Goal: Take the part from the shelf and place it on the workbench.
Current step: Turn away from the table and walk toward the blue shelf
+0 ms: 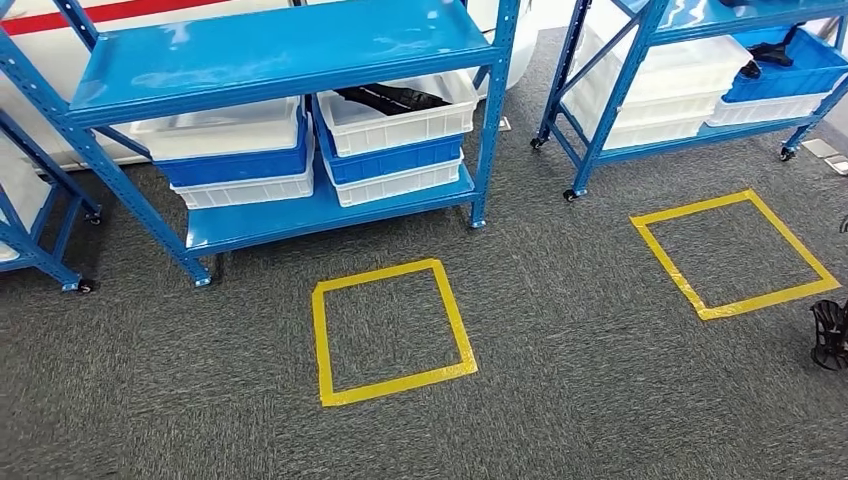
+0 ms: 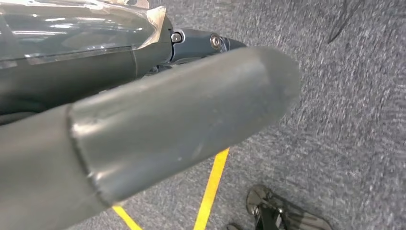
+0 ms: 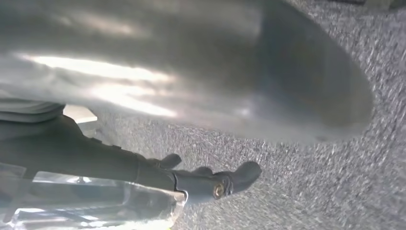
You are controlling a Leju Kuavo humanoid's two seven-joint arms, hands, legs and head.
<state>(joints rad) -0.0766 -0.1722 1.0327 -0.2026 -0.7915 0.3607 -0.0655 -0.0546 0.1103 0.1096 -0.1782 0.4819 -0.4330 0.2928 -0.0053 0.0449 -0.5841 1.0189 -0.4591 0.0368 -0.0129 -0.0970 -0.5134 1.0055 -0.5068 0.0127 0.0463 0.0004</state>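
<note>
Left hand (image 2: 158,129) thick grey thumb, dark screwed fingers; right hand (image 3: 191,96) alike

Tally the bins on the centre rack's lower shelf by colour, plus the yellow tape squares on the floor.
White bins: 4
Blue bins: 2
Yellow tape squares: 2
Total: 8

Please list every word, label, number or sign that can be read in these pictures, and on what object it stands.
None: no readable text in any view.
The blue shelves, the white bins and the blue bins carry no visible label.
The yellow tape squares on the carpet are plain outlines, without writing.
</note>
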